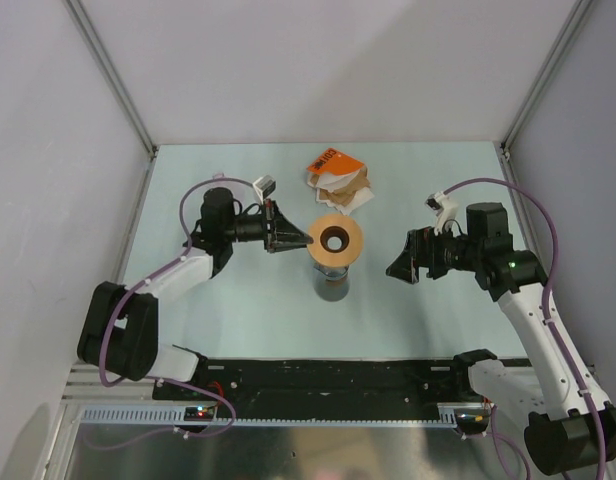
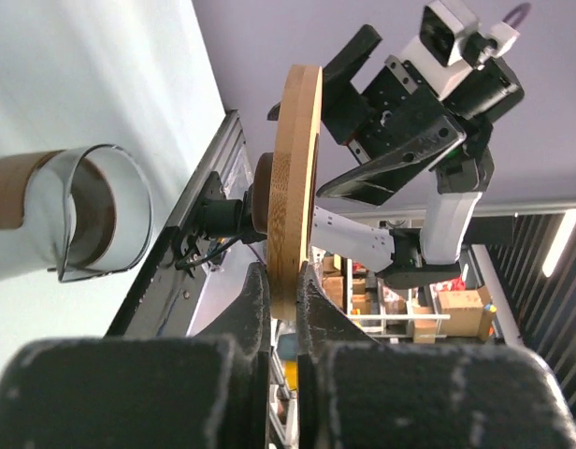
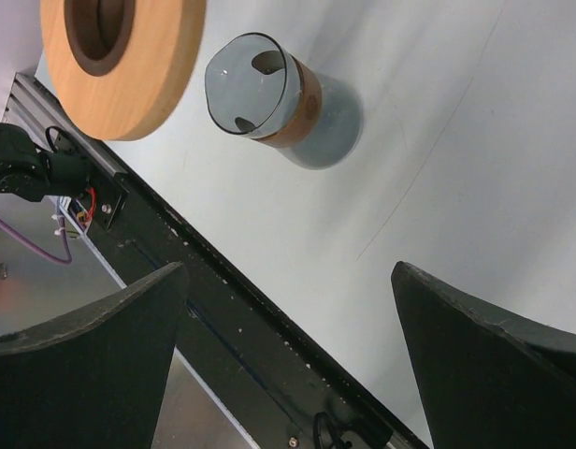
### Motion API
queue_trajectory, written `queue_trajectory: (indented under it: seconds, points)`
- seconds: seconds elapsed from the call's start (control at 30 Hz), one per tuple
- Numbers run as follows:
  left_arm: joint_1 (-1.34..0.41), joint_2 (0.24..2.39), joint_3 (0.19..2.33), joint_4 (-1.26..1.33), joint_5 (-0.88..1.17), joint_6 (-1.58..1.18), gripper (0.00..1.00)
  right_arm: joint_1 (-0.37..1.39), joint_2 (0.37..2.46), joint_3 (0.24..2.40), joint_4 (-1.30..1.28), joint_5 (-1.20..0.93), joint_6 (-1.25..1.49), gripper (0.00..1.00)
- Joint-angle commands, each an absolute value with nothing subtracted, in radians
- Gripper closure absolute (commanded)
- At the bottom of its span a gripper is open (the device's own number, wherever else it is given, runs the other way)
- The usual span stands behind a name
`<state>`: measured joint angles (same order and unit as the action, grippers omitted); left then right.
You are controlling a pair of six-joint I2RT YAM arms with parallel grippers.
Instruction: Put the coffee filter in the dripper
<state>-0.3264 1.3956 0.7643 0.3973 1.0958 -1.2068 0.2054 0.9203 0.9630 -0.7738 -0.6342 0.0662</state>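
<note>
- The clear glass cup [image 1: 333,287] stands upright on the pale tabletop [image 1: 248,310], nearest the arms' bases and between the two arms.
- The right gripper [image 1: 398,258] hangs released to the right of the cup, with its jaws wide apart and nothing between them. Its wrist view looks down on the cup's open mouth.
- The left gripper [image 1: 306,240] is clenched on the rim of the tan wooden ring [image 1: 350,238] and holds it off the tabletop. From above, the ring overlaps the cup's far edge. The right wrist view shows a gap between ring and cup.
- The dripper is this wooden ring, seen in every view.
- Farthest back, an orange pack [image 1: 330,160] lies on the tabletop, touching a loose pile of brown papers [image 1: 346,190].
- White paper [image 1: 362,199] shows at the pile's edge. Whether this is the coffee filter cannot be told.
</note>
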Motion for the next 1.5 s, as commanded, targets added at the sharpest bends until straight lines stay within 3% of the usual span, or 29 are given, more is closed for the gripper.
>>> queue_trajectory:
  seconds: [0.0, 0.73, 1.47]
  points:
    - [-0.334, 1.420, 0.768, 0.586, 1.147, -1.219, 1.00, 0.199, 0.904, 0.957, -0.748, -0.665, 0.064, 0.03]
    - [-0.305, 1.542, 0.829, 0.132, 1.166, -0.825, 1.00, 0.169, 0.881, 0.950, -0.763, -0.693, 0.073, 0.03]
    - [-0.311, 1.624, 0.906, 0.060, 1.154, -0.769, 0.95, 0.164, 0.883, 0.938, -0.753, -0.695, 0.081, 0.03]
